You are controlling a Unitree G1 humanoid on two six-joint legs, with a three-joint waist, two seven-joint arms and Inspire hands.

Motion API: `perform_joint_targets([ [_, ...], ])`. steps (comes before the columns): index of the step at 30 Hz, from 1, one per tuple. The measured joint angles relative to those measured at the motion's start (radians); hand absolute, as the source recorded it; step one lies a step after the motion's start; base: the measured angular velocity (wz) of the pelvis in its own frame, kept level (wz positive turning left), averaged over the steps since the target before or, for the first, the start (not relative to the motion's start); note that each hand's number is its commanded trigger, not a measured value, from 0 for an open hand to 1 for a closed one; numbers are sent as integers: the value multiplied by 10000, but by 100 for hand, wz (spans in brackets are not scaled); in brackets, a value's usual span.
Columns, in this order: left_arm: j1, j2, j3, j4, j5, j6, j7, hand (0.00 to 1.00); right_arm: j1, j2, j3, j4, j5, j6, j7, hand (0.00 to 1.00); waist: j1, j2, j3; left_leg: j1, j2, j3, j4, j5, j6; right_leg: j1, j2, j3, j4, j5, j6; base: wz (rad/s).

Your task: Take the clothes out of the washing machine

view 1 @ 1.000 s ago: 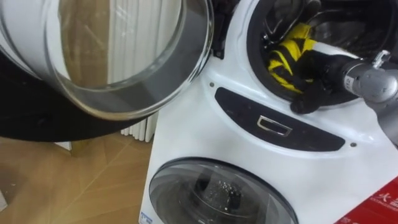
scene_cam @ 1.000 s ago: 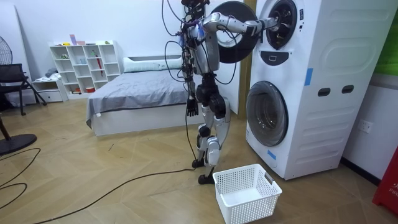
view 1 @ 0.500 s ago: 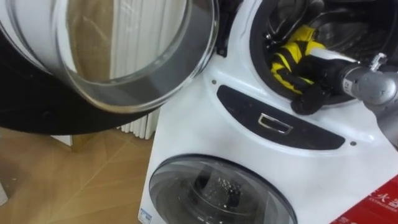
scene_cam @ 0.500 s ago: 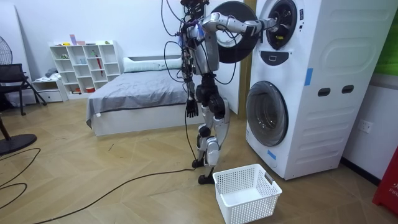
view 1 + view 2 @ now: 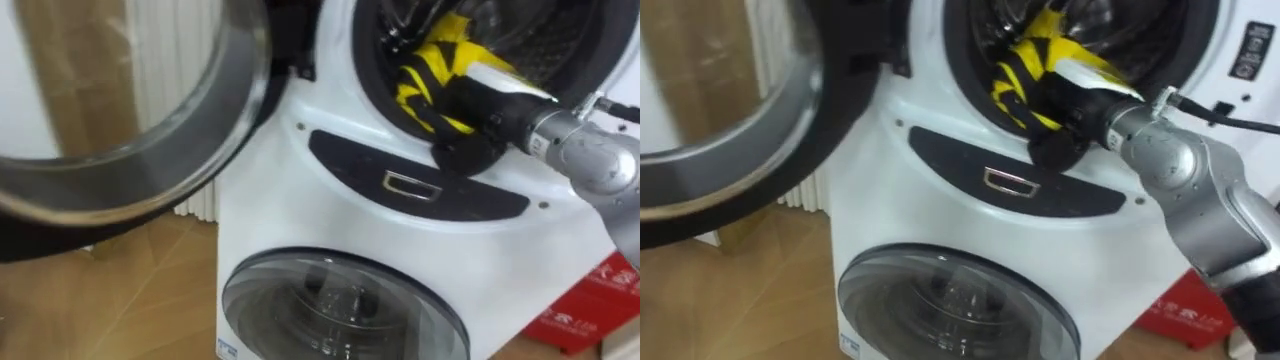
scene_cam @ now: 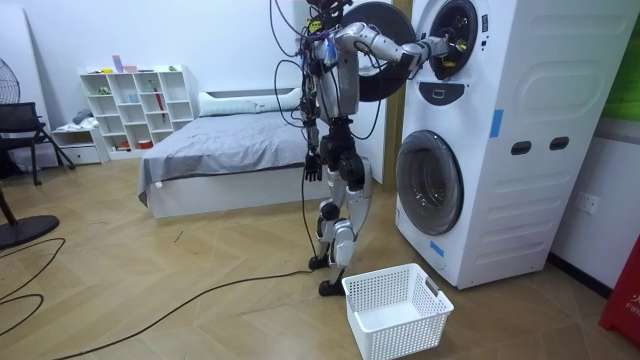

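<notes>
- Robot is stood facing the stacked washing machine, beside the bed-side of the room; upper door is swung wide open to robot's left.
- Right arm is reached into the mouth of the upper drum.
- Right hand is seen at the drum's lower rim, just above the dark panel; its fingers look curled into the cloth, i.e. a grip on the garment, judged not certain as hand and stripes are both dark.
- Yellow-and-black garment is bunched at the drum mouth, touching the hand, mostly inside the drum, not yet clear of the rim.
- Left hand is hung at the robot's side, idle.
- Step in hand, prob.: pulling garment out of drum.
- Next move calls for: arm drawn back and up over the rim w/ grip kept firm, so cloth isn't snagged on the door seal, then lowered toward the white laundry basket on the floor by the robot's feet.
</notes>
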Motion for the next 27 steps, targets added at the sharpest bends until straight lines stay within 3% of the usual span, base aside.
perform_joint_targets([
  [5,131,-121,-1,39,-51,-211,174,0,596,456,-814,-2339,1366,-167,-731,100,-204,110,23,43,4,72,11,0,0,-10,-12,91,-3,0,1,-4],
  [6,171,-168,-4,41,-59,-327,191,0,628,574,-841,-2778,1729,-253,-832,100,-210,166,64,96,11,74,2,0,0,28,-11,200,-5,0,1,0],
  [9,227,-303,0,40,-178,-451,236,0,1636,1219,-1374,-3938,2216,-557,-1171,100,-258,177,70,155,44,84,1,0,0,100,-28,263,-4,1,3,5],
  [12,278,-449,-4,42,-192,-452,229,0,2162,1530,-1428,-4304,2696,-566,-1248,100,-429,224,73,111,20,85,1,-1,0,66,-62,250,0,2,11,5],
  [17,304,-478,22,58,-182,-493,232,0,2726,1604,-1768,-4904,2779,-566,-1336,100,-748,386,66,-23,7,376,0,-4,5,-107,-86,490,16,1,32,-6],
  [20,349,-616,111,126,-255,-513,247,0,3601,1645,-2575,-5584,2835,-569,-1337,100,-823,565,43,-1,33,609,-2,-67,96,-138,-74,642,15,-3,56,-17],
  [22,391,-766,226,201,-372,-542,308,0,4189,1670,-3084,-5885,2894,-639,-1305,100,-1071,671,9,4,60,678,-23,-169,179,-165,-37,774,15,-25,99,-8],
  [27,465,-778,216,668,-586,-743,414,0,5408,1964,-3660,-6113,3492,-1024,-1300,100,-1367,865,-38,130,108,947,-84,-203,160,-114,-3,932,73,-36,116,-16],
])
